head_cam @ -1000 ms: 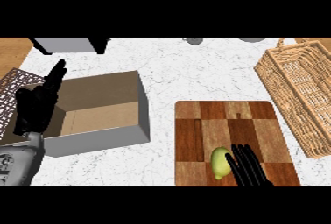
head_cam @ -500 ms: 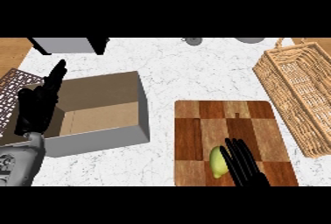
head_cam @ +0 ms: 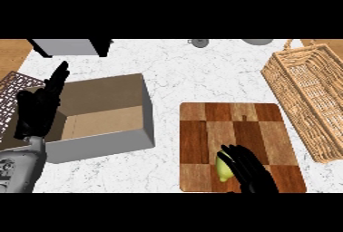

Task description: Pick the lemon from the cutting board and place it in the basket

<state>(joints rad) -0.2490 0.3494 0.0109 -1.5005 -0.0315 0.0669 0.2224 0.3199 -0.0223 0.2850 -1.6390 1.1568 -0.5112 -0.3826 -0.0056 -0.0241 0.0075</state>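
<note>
At the desk's left edge the left robot hand [head_cam: 40, 108] rests open beside a grey box [head_cam: 100, 117], the right robot hand [head_cam: 248, 170] seemingly curls over the lemon [head_cam: 223, 166] near the cutting board's [head_cam: 231, 127] front edge, and the wicker basket [head_cam: 309, 95] lies at the right edge.

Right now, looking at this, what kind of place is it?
Likely a kitchen counter: a white marbled countertop, a wooden cutting board with a lemon on it, and a wicker basket beside it.
</note>
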